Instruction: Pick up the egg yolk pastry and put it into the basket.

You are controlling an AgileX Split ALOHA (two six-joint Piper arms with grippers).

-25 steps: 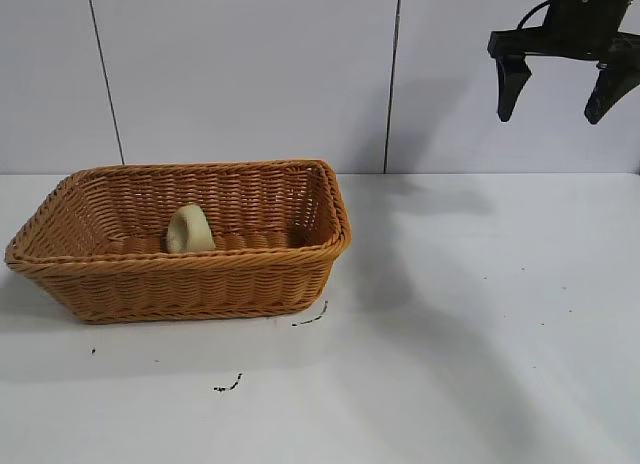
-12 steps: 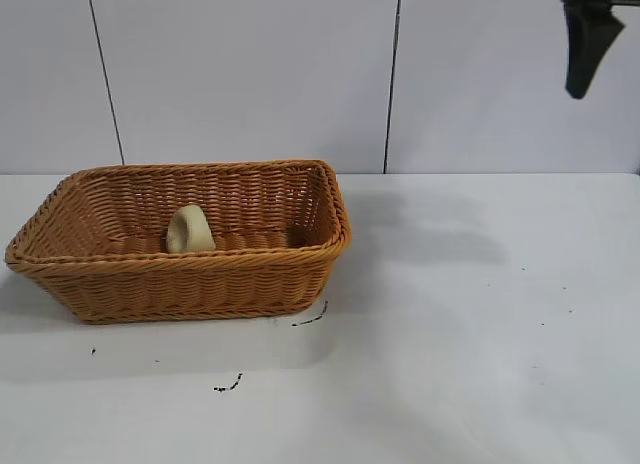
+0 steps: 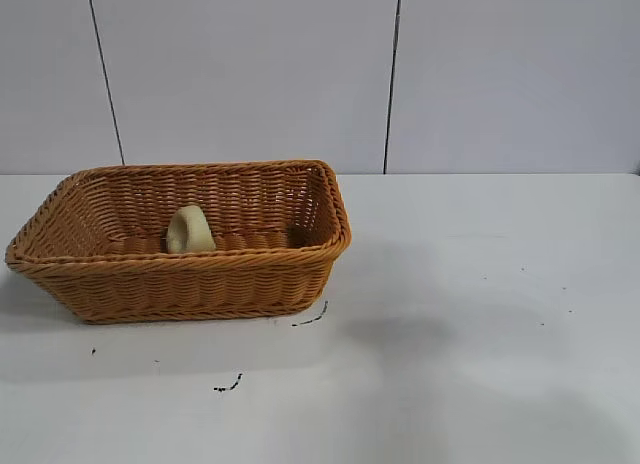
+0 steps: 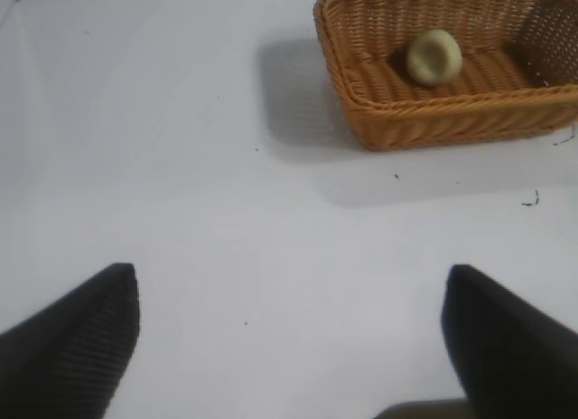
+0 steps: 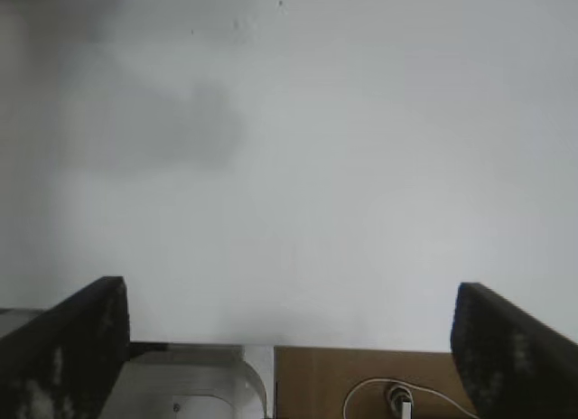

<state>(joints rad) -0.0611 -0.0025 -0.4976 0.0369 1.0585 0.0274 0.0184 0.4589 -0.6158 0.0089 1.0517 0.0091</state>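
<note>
Right gripper [image 5: 289, 347] gone from exterior view, fingers spread, empty. Pale cream domed egg yolk pastry [image 3: 189, 230] inside orange-brown woven wicker basket [image 3: 180, 284], well away. Task looks done.

No writing, label, brand, number or sign can be read anywhere here. The basket [image 3: 180, 274] at the left of the exterior view bears plain weave only, and the white table [image 3: 480, 314] carries just small dark specks.

A lab-like test bench: bare white table [image 3: 480, 284] (speckled), plain panelled wall [image 3: 250, 74].
</note>
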